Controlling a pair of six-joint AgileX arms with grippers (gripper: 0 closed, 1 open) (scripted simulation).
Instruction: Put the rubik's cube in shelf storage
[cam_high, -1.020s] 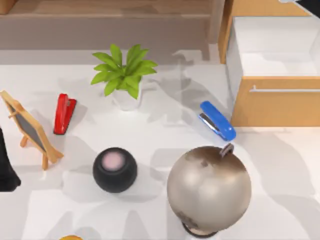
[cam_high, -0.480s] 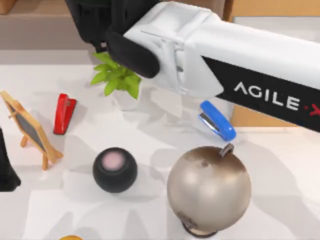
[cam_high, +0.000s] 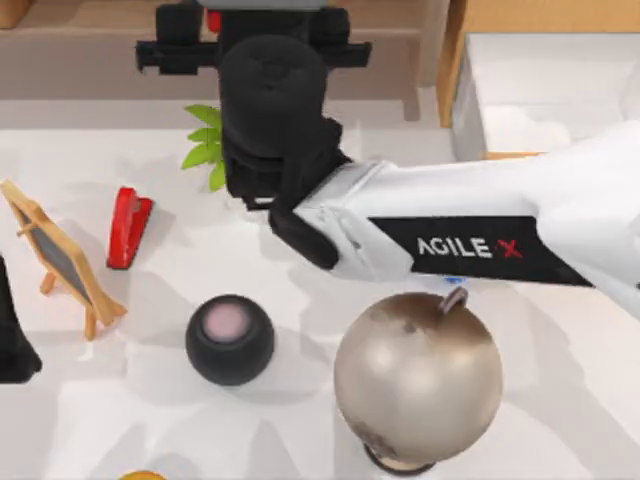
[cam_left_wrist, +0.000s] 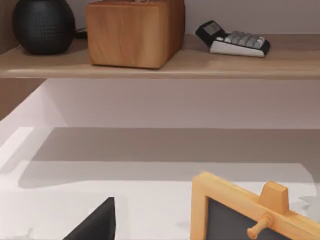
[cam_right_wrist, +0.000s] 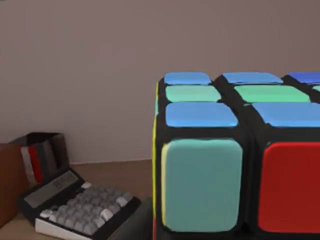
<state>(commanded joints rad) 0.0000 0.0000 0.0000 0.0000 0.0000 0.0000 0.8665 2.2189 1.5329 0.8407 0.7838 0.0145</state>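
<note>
the right gripper (cam_high: 212, 22) is closed around the rubik's cube (cam_right_wrist: 240, 165), carried over the shelf storage (cam_high: 90, 60); lowering and release are needed next.

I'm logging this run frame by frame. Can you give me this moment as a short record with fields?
right gripper: over the shelf storage at the table's far edge
rubik's cube: close before the right wrist camera, above the shelf board
nearby on shelf: calculator
left gripper: parked at the table's left edge
on table: globe, black ball speaker, red stapler, small chalkboard
</note>
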